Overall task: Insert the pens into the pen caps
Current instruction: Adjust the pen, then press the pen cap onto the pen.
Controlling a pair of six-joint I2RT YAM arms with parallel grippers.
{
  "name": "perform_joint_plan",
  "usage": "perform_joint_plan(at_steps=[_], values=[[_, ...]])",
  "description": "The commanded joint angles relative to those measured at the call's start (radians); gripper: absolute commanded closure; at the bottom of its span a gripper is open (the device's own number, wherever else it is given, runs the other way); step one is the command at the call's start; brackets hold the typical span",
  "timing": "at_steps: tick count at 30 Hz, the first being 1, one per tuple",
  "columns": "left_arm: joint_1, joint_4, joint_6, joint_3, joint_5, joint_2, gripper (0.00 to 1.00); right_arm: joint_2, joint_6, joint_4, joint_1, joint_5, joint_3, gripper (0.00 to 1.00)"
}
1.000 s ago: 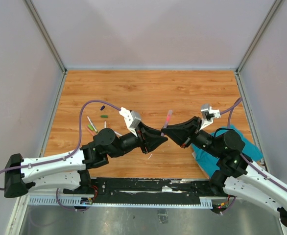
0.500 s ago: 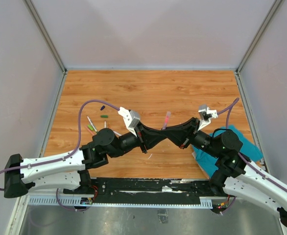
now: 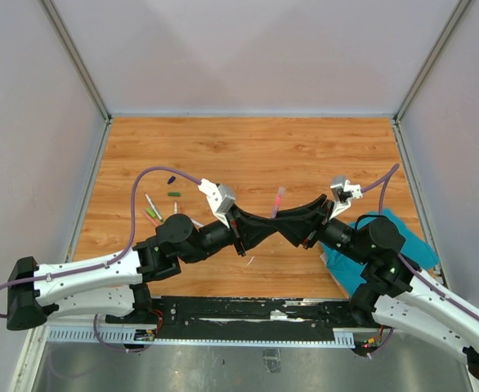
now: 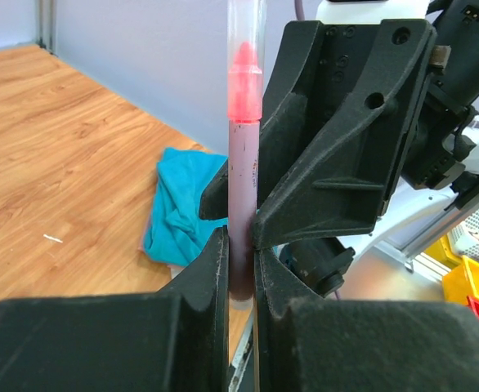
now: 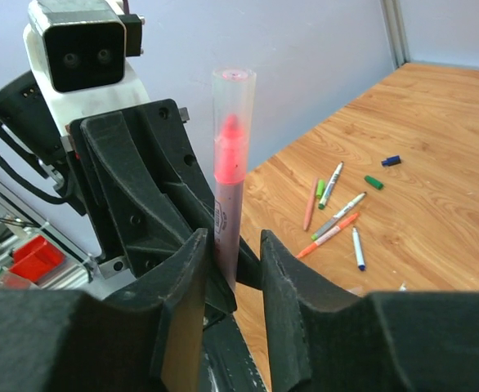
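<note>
While the left gripper (image 4: 241,245) clamps the grey-barrelled pink-tipped pen (image 4: 242,171) upright, clear plastic cap (image 5: 233,94) apparently seated, right gripper (image 5: 233,241) jaws stand parted around it. Next: right backs off; loose pens (image 3: 154,211) wait at 9 o'clock.

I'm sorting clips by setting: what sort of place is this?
Probably a robotics lab cell: a wood-grain tabletop walled by grey panels, a camera-carrying arm, and coloured parts bins alongside.
</note>
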Motion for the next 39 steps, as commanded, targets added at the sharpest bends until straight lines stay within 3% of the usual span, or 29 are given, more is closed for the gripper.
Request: perform_joint_plan(at_steps=[1,11,21,31,39], values=[[-0.007,0.002,0.023,0.04,-0.036,-0.014,0.99,-0.03,-0.068,-0.104,-0.011,0.048,0.051,0.66],[-0.006,-0.051,0.034,0.031,-0.104,-0.04,1.0,-0.096,-0.15,-0.29,-0.01,0.204,0.099,0.45],[-0.006,-0.097,0.083,0.027,-0.089,-0.047,1.0,-0.093,-0.196,-0.396,-0.011,0.379,0.242,0.44],[-0.006,-0.102,0.089,0.022,-0.061,-0.043,0.99,0.096,-0.096,-0.331,-0.011,0.294,0.388,0.44],[-0.007,-0.096,0.09,0.02,-0.049,-0.034,1.0,0.172,-0.037,-0.264,-0.011,0.208,0.406,0.45]])
